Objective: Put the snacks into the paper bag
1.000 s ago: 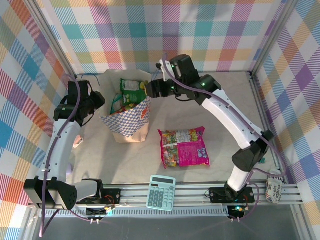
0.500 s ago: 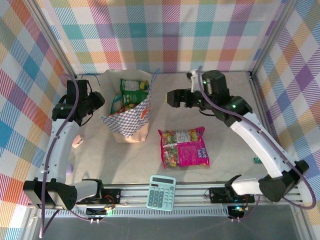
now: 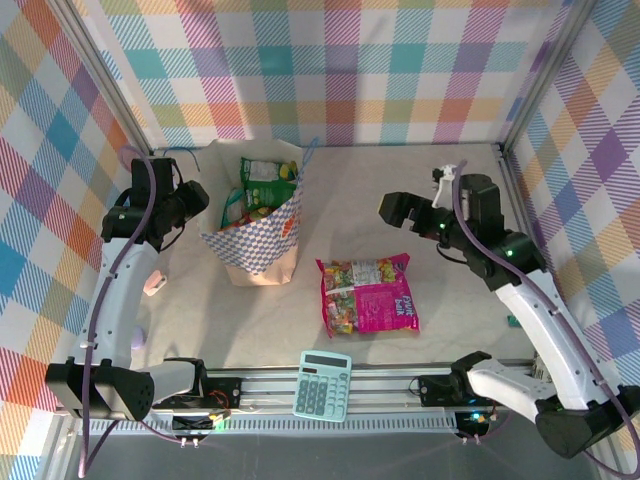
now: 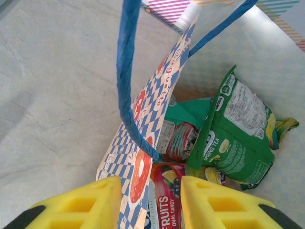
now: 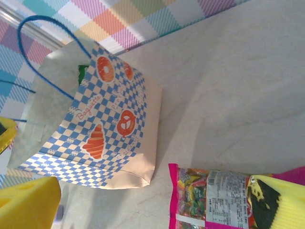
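Note:
The paper bag stands at the left middle, its mouth toward the back wall. A green snack packet lies inside it. In the left wrist view the bag holds a green tea packet and a red fruit-candy packet. My left gripper is open, and the bag's checked wall passes between its yellow fingers. A big magenta snack packet lies flat on the table. Above and right of it, my right gripper hangs wide open and empty.
A pale teal calculator lies on the front rail. A blue cord handle arcs close past the left wrist camera. Plaid walls and metal posts enclose the table. A small pink item lies by the left arm.
The right arm has pulled back from the bag's mouth to the right side, and its jaws have spread wide. The left arm has stayed by the bag.

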